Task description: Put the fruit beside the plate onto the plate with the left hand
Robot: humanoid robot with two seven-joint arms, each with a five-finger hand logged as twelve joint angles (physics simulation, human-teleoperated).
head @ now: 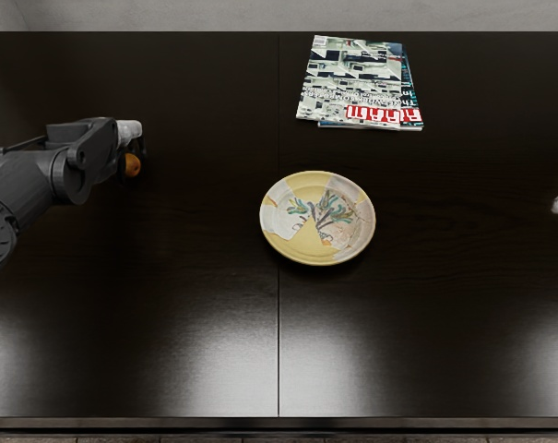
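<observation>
Left hand: your grey left hand (pixel 122 146) is against the small round orange fruit (pixel 131 166); you cannot tell whether it grips.
Fruit: well left of the yellow-and-white painted round plate (pixel 279 238).

Left hand (pixel 126 146) beside fruit (pixel 131 165), plate (pixel 284 243) apart

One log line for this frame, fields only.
left robot hand: at orange fruit, grasp unclear | plate: apart, to the right, fruit not on it | magazines: behind plate
</observation>
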